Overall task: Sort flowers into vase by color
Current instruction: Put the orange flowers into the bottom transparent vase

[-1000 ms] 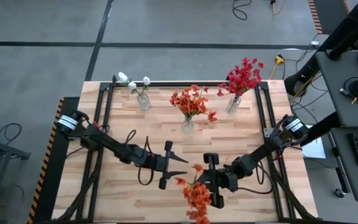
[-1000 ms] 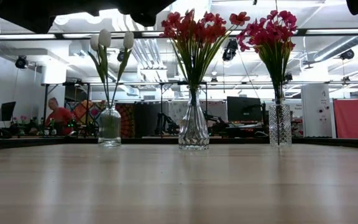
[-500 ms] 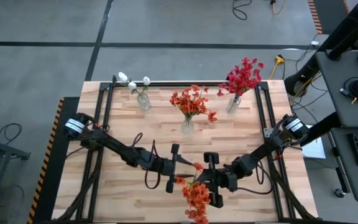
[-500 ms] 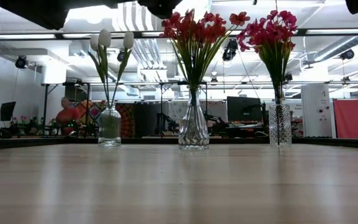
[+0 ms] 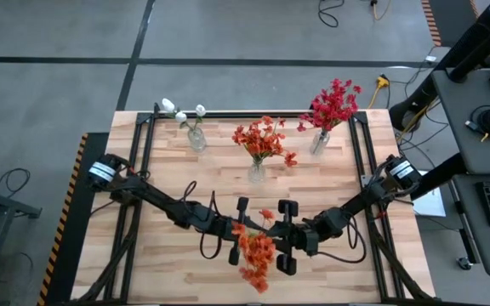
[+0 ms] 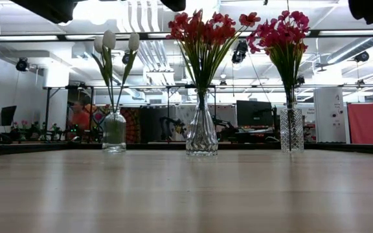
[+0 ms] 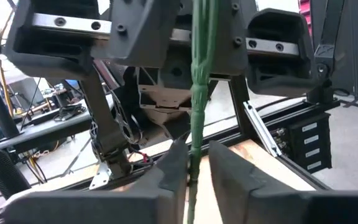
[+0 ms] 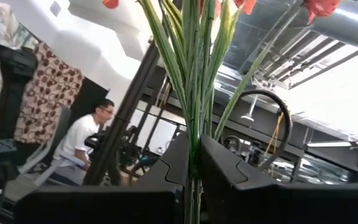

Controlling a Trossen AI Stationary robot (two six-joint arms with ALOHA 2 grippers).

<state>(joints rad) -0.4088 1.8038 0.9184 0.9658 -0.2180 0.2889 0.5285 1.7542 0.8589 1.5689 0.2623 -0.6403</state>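
An orange flower spray point(image 5: 256, 252) on a green stem hangs high above the near middle of the table, between my two grippers. My left gripper point(image 5: 247, 228) comes from the table's left and is closing on its stem. My right gripper point(image 5: 273, 235) comes from the right and is shut on it. At the far side stand three glass vases on their bases: one with white flowers point(image 5: 196, 136), one with orange flowers point(image 5: 257, 170), one with red flowers point(image 5: 319, 140). The low view shows the vases point(image 6: 201, 133) but neither gripper. My left gripper is closing on the green stem point(image 7: 195, 146) between its two fingers point(image 7: 173, 168), coming level from the table's left, fingers across the stem. The flower is clear of the table. My right gripper pinches the bundled stems point(image 8: 193, 140) below the blooms between its two fingers point(image 8: 219, 165), slanting upward from the table's right. The blooms point(image 5: 258, 259) spread toward the near edge, clear of the table.
Dark frame rails point(image 5: 145, 161) run along the table's left and right sides and far edge. Bare wood point(image 5: 177, 183) lies between the vases and the arms. People and desks show in the room behind the table in the low view.
My left gripper has moved toward the table's right, up to the held flower, and is closing on its stem. The flower with my right gripper has shifted a little toward the left, its blooms swinging leftward.
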